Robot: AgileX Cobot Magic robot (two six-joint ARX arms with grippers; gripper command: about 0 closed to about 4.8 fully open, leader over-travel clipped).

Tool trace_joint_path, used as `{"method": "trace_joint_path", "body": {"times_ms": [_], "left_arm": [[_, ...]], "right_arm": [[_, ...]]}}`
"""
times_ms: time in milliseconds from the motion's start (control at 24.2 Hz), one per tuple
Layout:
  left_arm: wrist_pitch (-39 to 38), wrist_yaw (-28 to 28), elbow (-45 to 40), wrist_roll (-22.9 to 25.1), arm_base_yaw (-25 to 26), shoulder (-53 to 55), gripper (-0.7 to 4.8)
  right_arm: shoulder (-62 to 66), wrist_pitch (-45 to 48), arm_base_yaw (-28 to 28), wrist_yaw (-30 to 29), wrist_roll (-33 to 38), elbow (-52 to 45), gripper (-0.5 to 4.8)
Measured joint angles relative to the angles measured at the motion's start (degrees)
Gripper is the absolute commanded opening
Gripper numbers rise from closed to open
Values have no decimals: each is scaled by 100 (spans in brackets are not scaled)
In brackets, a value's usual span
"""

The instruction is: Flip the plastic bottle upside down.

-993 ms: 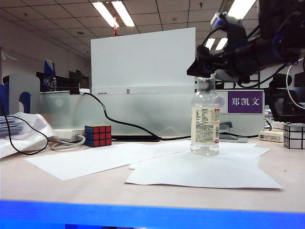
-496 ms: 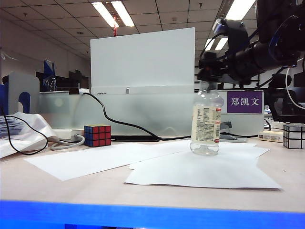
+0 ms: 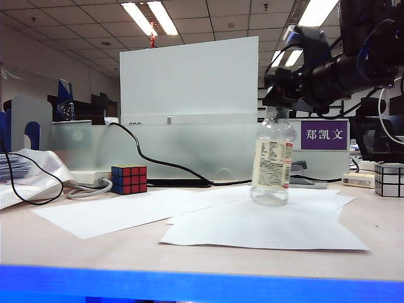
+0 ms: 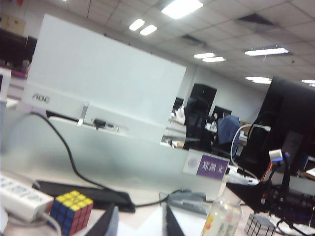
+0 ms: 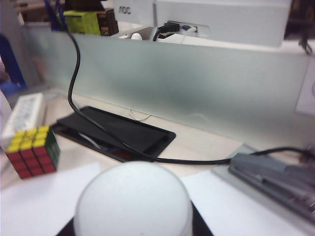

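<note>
Bottle stands on white paper on the table, right of centre in the exterior view, leaning slightly, its cream label facing the camera. Its white cap sits right at the right jaws, which come in from the upper right on a dark arm and meet the bottle at the neck. In the exterior view the cap is hidden behind the black jaw parts, so the top of the bottle lies between them. The right wrist view shows the cap filling the lower middle, dark jaw parts just under its edges; whether they press on it or merely flank it cannot be told from either view.

Left jaws hang well apart from the bottle, to its left and out of the exterior view. Their two dark fingertips show at the lower edge of the left wrist view, a gap between them and nothing in it; they stand partly open. The bottle appears beyond them in that view, off to one side.

Colour cube rests on the table left of the bottle, by a black cable. A mirror cube sits at the far right.
</note>
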Motion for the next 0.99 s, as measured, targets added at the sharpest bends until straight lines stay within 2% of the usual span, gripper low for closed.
{"method": "trace_joint_path", "body": {"times_ms": [207,455,621,827,993], "left_arm": [[190,2,2,2,0,0,125],[321,68,15,2,0,0,125],[850,597,42,2,0,2,125],[986,1266,426,111,0,2,125],[968,1838,772,343,0,212,126]], "right_arm": [[17,319,17,-361,1147,11,-3],[17,1539,13,-442,2774,72,-3],[17,2166,9,-664,4092,212,-3],[17,3335,179,-813,5921,358,-3],[-28,3637,376,-863,6857,629,-2]]}}
